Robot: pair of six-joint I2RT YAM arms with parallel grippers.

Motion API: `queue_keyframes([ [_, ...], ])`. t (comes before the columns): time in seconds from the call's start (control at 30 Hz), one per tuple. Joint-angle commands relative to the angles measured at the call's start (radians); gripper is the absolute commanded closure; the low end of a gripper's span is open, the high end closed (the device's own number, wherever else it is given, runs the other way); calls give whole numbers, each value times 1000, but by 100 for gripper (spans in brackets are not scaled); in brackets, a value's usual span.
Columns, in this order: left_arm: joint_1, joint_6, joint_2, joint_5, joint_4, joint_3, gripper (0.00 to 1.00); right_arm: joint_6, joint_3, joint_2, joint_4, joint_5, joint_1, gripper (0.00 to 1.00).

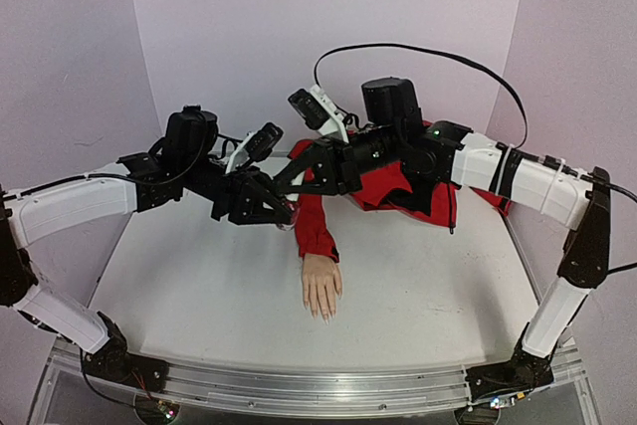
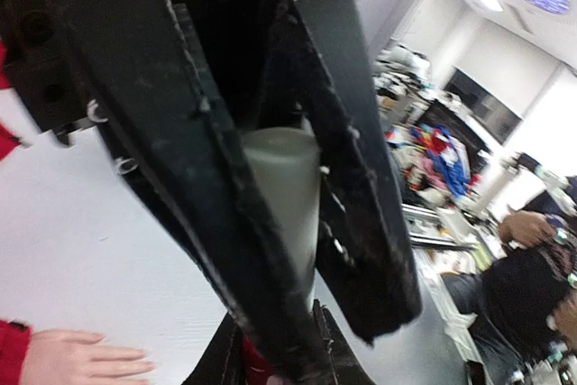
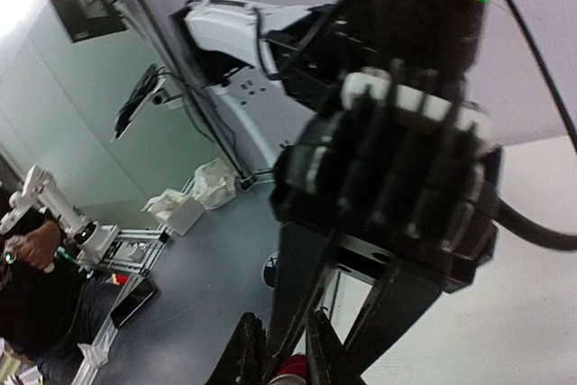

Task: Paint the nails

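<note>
Right fingers (image 2: 180,160) clamp a white cap (image 2: 284,196), left fingers (image 1: 299,174) pinch a red bottle (image 3: 293,369) cut off at the frame edge, and the nails (image 1: 323,314), too small to make out, rest on the bench (image 1: 199,266).

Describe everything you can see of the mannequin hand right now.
The mannequin hand is pale, flesh-coloured and smooth, plastic-looking. It lies flat on the white table, seemingly palm down, fingers straight and close together, pointing at the near edge. A red sleeve covers its wrist and runs toward the far side. Nothing else touches it. Its nails are too small to tell their colour.
</note>
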Motion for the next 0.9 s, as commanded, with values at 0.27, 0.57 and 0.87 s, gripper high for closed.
queue_keyframes([
  [0.27, -2, 75, -92, -412, 109, -25, 100, -53, -57, -62, 27, 96, 35, 82],
  [0.57, -10, 43, -144, -937, 99, -116, 100, 28, -134, -147, 104, 531, 34, 14],
  [0.87, -11, 6, -124, -977, 101, -100, 100, 267, -85, -105, 109, 793, 35, 6],
])
